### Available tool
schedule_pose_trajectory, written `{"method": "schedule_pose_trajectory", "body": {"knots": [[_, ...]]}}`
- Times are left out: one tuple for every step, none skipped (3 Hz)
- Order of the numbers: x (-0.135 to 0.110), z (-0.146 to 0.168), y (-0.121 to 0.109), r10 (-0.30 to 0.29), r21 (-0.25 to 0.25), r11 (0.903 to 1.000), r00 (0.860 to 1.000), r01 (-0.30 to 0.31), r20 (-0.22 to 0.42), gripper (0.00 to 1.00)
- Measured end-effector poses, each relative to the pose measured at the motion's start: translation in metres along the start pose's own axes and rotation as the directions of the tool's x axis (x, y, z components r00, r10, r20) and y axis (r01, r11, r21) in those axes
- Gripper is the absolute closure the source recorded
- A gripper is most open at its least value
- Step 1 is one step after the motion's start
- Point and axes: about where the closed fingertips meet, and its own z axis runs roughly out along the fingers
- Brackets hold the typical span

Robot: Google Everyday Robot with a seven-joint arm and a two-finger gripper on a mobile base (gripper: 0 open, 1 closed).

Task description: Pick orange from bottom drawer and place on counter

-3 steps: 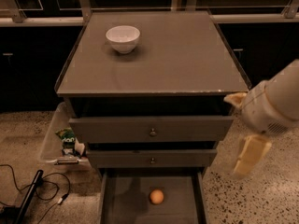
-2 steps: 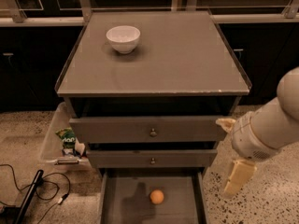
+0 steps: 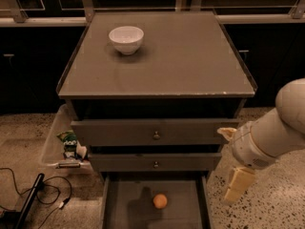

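Down on the speckled floor at the far left lie loose black cables [image 3: 52,194]. Just right of them, against the cabinet's left side, stands a clear plastic bin [image 3: 50,128] with a green snack bag [image 3: 70,140] in it.

The grey counter surface [image 3: 190,56] tops the cabinet, and a white bowl [image 3: 126,38] sits upright on its far left part. Below the top, the two knobbed drawers [image 3: 152,132] are closed or nearly so. Beneath them the bottom drawer [image 3: 186,204] is pulled out toward the near side. The orange [image 3: 160,201] rests on its flat floor, roughly mid-width, touching neither side wall.

To the right of the cabinet, the white arm [image 3: 281,123] reaches in from the right edge. The gripper [image 3: 233,168] hangs beside the cabinet's right front corner, level with the lower drawers and right of the orange, well apart from it. Its cream fingers [image 3: 239,184] are spread and hold nothing.
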Motion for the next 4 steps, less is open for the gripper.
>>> {"method": "schedule_pose_trajectory", "body": {"knots": [[0.033, 0.073, 0.000, 0.078, -0.087, 0.9931, 0.997, -0.079, -0.014, 0.00], [0.071, 0.168, 0.001, 0.150, -0.164, 0.9756, 0.988, -0.146, 0.016, 0.00], [0.070, 0.167, 0.001, 0.149, -0.162, 0.9762, 0.989, -0.145, 0.016, 0.00], [0.076, 0.195, 0.005, 0.164, -0.200, 0.9677, 0.986, -0.153, 0.038, 0.00]]}}
